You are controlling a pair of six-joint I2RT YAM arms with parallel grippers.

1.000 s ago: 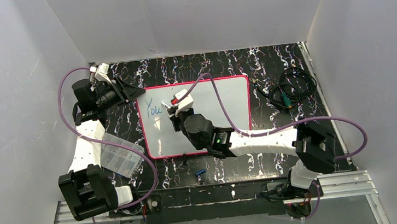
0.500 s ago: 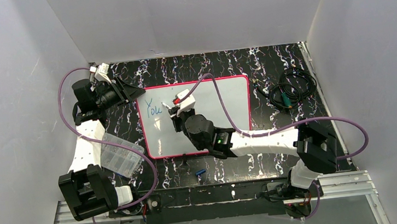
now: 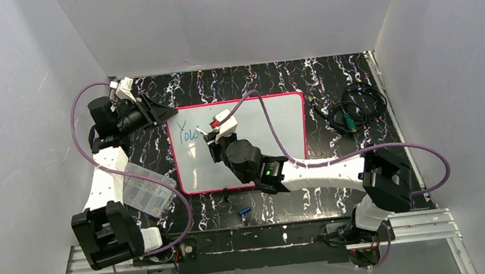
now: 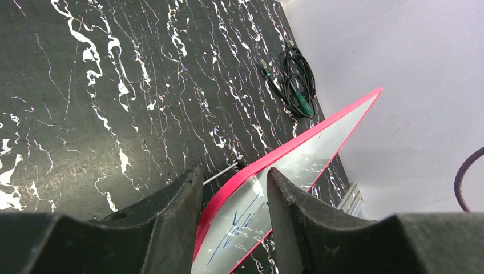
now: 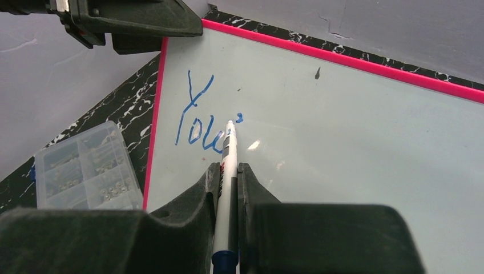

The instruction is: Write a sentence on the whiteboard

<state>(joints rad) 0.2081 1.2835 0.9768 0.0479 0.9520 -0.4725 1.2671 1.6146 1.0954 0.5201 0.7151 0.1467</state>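
The whiteboard (image 3: 280, 133) stands on the table, white with a pink-red frame. The sentence (image 3: 188, 133) reads "You'" in blue at its upper left, and shows close up in the right wrist view (image 5: 197, 123). My right gripper (image 3: 211, 136) (image 5: 228, 167) is shut on a white marker (image 5: 227, 154). The marker's tip is at the board just below a small blue apostrophe. My left gripper (image 3: 171, 110) (image 4: 231, 177) straddles the board's top-left corner, jaws closed on the pink frame (image 4: 240, 177).
A clear plastic box (image 3: 143, 188) (image 5: 85, 168) of small parts sits left of the board. A coil of black cable (image 3: 351, 110) (image 4: 297, 80) lies at the right. A small blue cap (image 3: 244, 211) lies in front of the board. Grey walls enclose the table.
My right gripper with the marker has shifted slightly left along the board, just past "You". The left arm and the board have not moved.
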